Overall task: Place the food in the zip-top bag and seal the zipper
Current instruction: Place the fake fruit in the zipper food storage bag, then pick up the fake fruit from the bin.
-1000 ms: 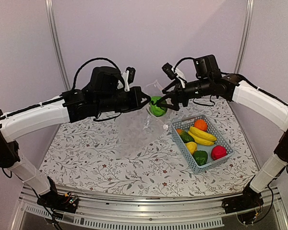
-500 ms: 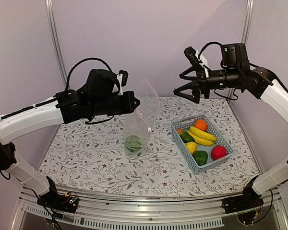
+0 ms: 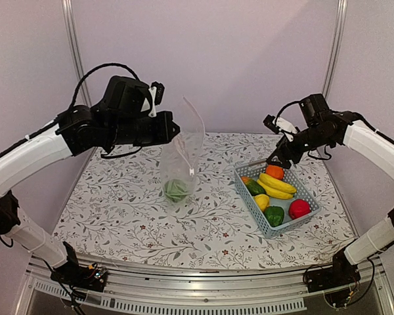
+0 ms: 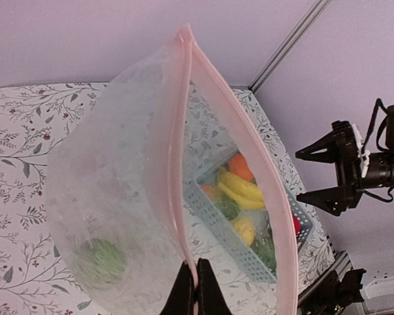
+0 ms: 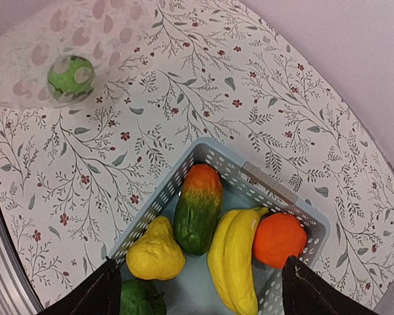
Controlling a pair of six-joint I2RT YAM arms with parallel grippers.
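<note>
Seven toy foods, one bag, one basket

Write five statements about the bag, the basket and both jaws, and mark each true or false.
1. The left jaws are shut on the bag's zipper. True.
2. The bag is empty. False: the watermelon lies at its bottom.
3. The banana lies in the basket. True.
4. The right jaws grip the banana. False: they stand open and empty above the basket's far end.
5. The apple lies outside the basket. False: the apple is inside it, at the near right.
</note>
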